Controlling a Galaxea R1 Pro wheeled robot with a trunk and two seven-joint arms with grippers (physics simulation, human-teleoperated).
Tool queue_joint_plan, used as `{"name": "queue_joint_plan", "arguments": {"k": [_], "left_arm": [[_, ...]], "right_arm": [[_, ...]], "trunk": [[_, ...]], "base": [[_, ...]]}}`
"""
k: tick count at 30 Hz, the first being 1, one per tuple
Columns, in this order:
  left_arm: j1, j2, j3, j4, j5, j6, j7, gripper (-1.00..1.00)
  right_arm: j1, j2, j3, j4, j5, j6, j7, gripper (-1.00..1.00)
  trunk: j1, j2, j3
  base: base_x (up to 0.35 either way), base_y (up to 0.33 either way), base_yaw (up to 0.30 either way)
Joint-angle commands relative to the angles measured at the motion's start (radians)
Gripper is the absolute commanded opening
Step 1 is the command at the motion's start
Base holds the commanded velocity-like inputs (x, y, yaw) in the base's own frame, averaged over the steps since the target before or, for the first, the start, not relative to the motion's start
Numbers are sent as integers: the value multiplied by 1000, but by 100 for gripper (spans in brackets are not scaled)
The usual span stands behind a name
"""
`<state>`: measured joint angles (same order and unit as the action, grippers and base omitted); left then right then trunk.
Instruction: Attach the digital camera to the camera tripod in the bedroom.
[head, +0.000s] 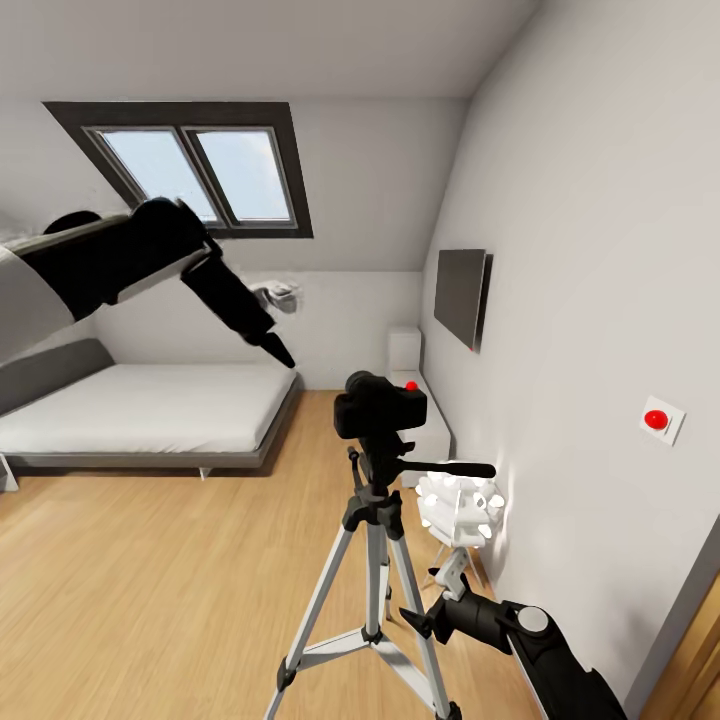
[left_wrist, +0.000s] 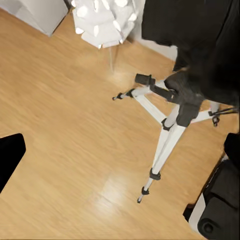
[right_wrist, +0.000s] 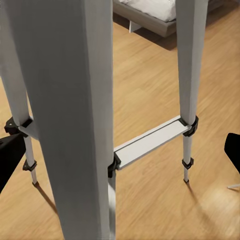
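The black digital camera, red dot on top, sits on the head of the camera tripod in the middle of the bedroom. The tripod's black pan handle points right. My left gripper hangs raised up and to the left of the camera, apart from it. From above, its wrist view shows the tripod and the dark camera, with the gripper open and empty. My right gripper is low beside the tripod's right leg. It stands open, close to the silver legs.
A white spiky globe lamp stands right of the tripod by the wall. Behind it is a white cabinet. A low grey bed lies at left, a wall TV and a red button plate at right. Wood floor spreads out left of the tripod.
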<state>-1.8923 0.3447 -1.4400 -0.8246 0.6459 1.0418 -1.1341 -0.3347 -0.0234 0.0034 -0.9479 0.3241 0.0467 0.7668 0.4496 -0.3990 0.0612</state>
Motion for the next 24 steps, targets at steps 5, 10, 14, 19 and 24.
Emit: {"name": "queue_joint_plan", "arguments": {"k": [5,10,14,19,24], "left_arm": [[181,129,85,6,100,5,-15,100],[460,270,263,16,190,3,-17,100],[652,327,392,29,211,-11,-9,100],[921,371,609,56,223,-126,15,100],[1198,388,767,125,225,-338,43,100]], "right_arm": [[2,-3,0,-4,3,5,6,100],[5,-4,0,-5,3,5,8,100],[8,-5,0,-5,3,5,9,100],[9,-3,1,-2,3,5,8,100],[11,-4,0,0,3,4,9,100]], "trunk": [[0,-1,0],[0,-1,0],[0,-1,0],[0,-1,0],[0,-1,0]], "base": [[0,0,0],[0,0,0],[0,0,0],[0,0,0],[0,0,0]]}}
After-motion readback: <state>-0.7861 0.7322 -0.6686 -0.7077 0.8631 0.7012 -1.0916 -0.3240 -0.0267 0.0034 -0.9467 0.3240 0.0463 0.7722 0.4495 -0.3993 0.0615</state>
